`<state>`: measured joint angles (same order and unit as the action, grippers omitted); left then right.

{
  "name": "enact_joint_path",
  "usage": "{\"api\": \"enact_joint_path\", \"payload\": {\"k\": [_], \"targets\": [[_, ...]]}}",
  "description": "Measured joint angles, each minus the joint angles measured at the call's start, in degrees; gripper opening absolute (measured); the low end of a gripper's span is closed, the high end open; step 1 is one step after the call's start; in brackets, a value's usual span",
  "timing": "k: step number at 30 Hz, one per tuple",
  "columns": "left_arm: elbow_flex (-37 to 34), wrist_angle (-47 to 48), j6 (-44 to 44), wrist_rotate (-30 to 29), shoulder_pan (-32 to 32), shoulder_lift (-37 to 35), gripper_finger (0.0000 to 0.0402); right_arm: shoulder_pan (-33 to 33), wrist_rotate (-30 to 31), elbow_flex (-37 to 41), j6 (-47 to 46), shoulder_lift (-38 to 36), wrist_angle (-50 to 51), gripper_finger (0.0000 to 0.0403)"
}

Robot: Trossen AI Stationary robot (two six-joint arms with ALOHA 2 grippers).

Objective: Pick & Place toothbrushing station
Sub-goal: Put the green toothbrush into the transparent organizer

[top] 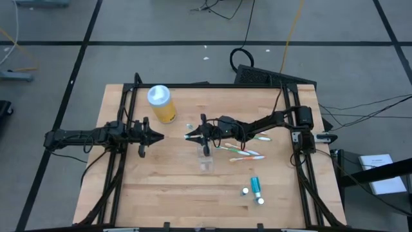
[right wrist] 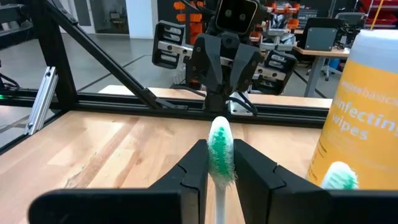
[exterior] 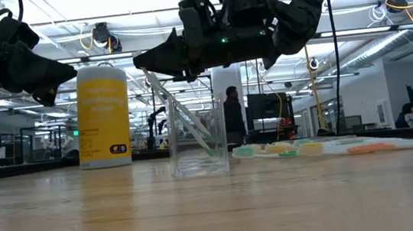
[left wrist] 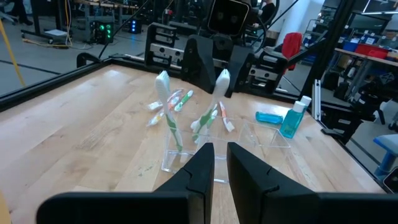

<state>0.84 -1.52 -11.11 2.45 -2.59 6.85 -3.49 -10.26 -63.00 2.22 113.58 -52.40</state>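
The clear plastic cup (top: 206,164) stands upright near the counter's middle, and 1 green toothbrush (exterior: 185,116) already leans inside it, head up, resting against the rim. In the right wrist view a 2nd green-bristled toothbrush (right wrist: 220,152) sits pinched between the right gripper's (top: 191,136) closed fingers, bristle head pointing forward, past the fingertips. That gripper hangs just above the cup and toward its 11 o'clock side in the high view. Gripping the handle lengthwise looks deliberate: the brush can go down into the cup handle end first and finish leaning like the 1 already there.

At 3 o'clock from the cup, the remaining toothbrushes (top: 246,149) lie flat in a loose cluster of green, orange and white, near enough for the right arm to take them in turn. At 4 to 5 o'clock, nearer the counter's front edge, sit the teal tubes (top: 255,187) with white caps, untouched.

The yellow bottle (top: 161,104) stands at 11 o'clock, well apart from the cup. The left gripper (top: 154,135) waits at 9 o'clock, fingers nearly together and holding nothing, clear of the right arm's path.

The wooden counter (top: 161,193) carries everything.
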Motion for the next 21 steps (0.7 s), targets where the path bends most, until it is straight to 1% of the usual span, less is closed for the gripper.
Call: {"api": "enact_joint_path", "payload": {"k": [7, 15, 21], "targets": [[0.0, 0.0, 0.0, 0.01, 0.0, 0.0, 0.0049, 0.0, -0.02, 0.0, 0.21, 0.0, 1.93, 0.0051], [0.0, 0.0, 0.0, 0.01, -0.02, 0.0, 0.0049, 0.0, -0.02, 0.0, 0.44, 0.0, 2.1, 0.0071], [0.0, 0.0, -0.02, 0.0, -0.01, 0.0, 0.0049, -0.02, -0.02, 0.0, 0.44, 0.0, 2.14, 0.007]]}}
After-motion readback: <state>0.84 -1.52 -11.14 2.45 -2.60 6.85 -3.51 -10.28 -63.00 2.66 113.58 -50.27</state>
